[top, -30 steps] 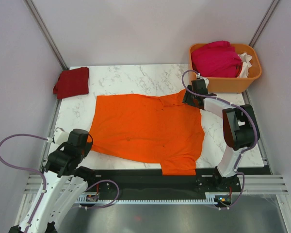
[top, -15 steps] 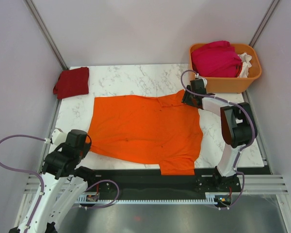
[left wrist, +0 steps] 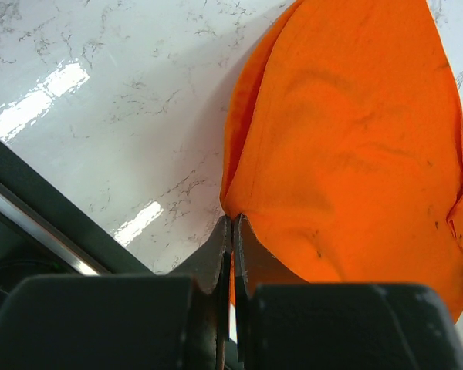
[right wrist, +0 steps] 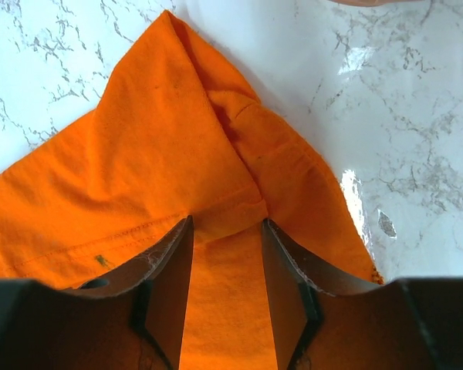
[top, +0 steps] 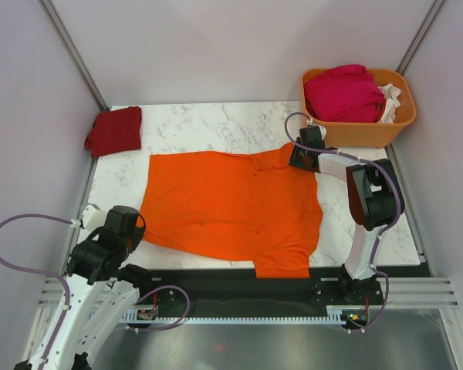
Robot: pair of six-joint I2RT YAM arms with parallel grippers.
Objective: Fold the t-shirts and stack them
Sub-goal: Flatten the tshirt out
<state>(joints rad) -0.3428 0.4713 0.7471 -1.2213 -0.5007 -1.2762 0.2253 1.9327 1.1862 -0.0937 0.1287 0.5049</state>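
At two o'clock, the right gripper's (right wrist: 225, 225) jaws have narrowed astride the orange t-shirt's (top: 231, 204) bunched corner, though they are not yet pinching it. At eight o'clock, the left gripper's (left wrist: 231, 223) jaws stay clamped on its edge, so the fold looks nearly ready.

Four t-shirts: orange tee (top: 231, 204), dark red tee (top: 114, 131), magenta tee (top: 343, 94), white tee (top: 392, 99). One basket (top: 363, 133) beyond right gripper (top: 297, 158); one left gripper (top: 137, 231).

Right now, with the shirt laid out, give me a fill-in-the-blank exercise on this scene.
The spread-out t-shirt is coloured ____.
The dark red t-shirt lies at the table's far ____ corner.
In the basket, the larger bundle beside the white t-shirt is ____.
The left end effector is ____ on the spread-out t-shirt's edge.
Missing words: orange; left; magenta; shut.
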